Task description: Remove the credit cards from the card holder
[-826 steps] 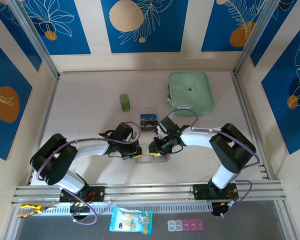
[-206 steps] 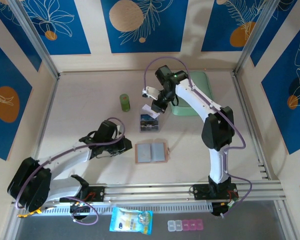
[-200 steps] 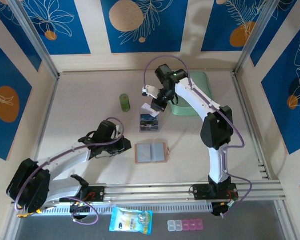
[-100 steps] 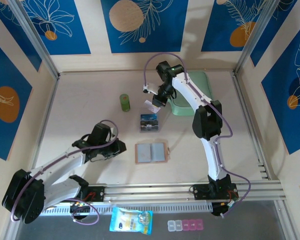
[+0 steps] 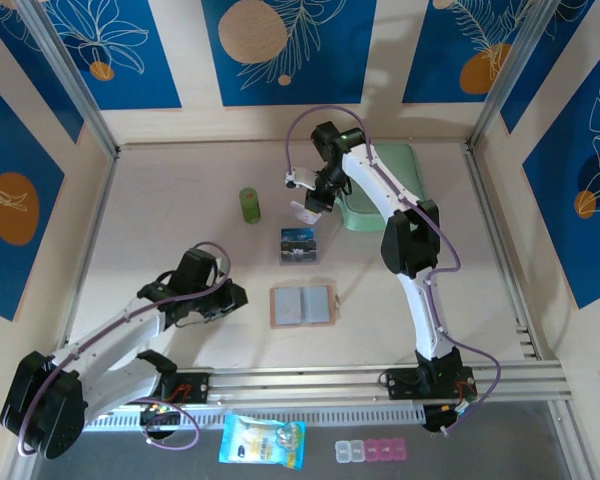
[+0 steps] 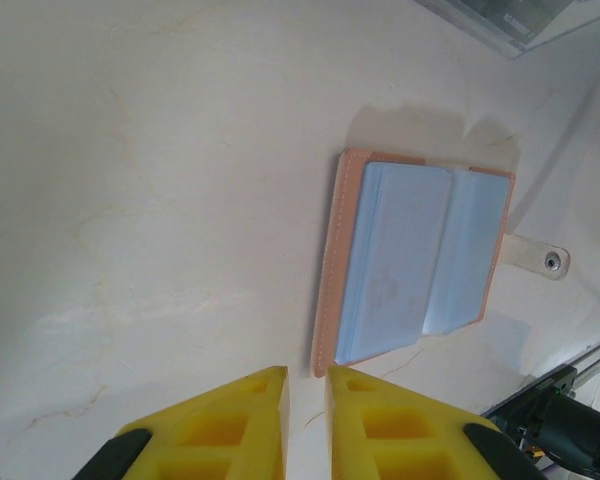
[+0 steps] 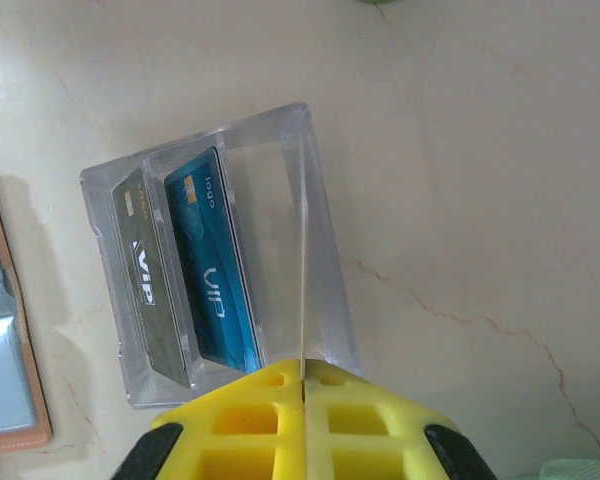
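The card holder (image 5: 302,306) lies open and flat on the table, pinkish-tan rim with pale blue-grey inner pockets (image 6: 420,260); its edge also shows in the right wrist view (image 7: 5,330). My left gripper (image 5: 235,295) sits just left of it, its yellow fingers narrowly open (image 6: 307,375) with nothing between them. My right gripper (image 5: 307,208) hangs above the clear tray (image 5: 298,244) and is shut (image 7: 303,368) on a thin pale credit card (image 7: 304,290), seen edge-on over the tray's empty slot. A grey card (image 7: 145,280) and a blue card (image 7: 215,290) stand in the tray (image 7: 280,120).
A mint-green zip pouch (image 5: 382,185) lies at the back right, close to the right of the right gripper. A small green cylinder (image 5: 249,205) stands left of the tray. Metal rails run along the table's near edge (image 5: 300,385).
The right arm has carried a card from the holder back to above the tray. The left gripper has pulled away from the holder to the left and upward.
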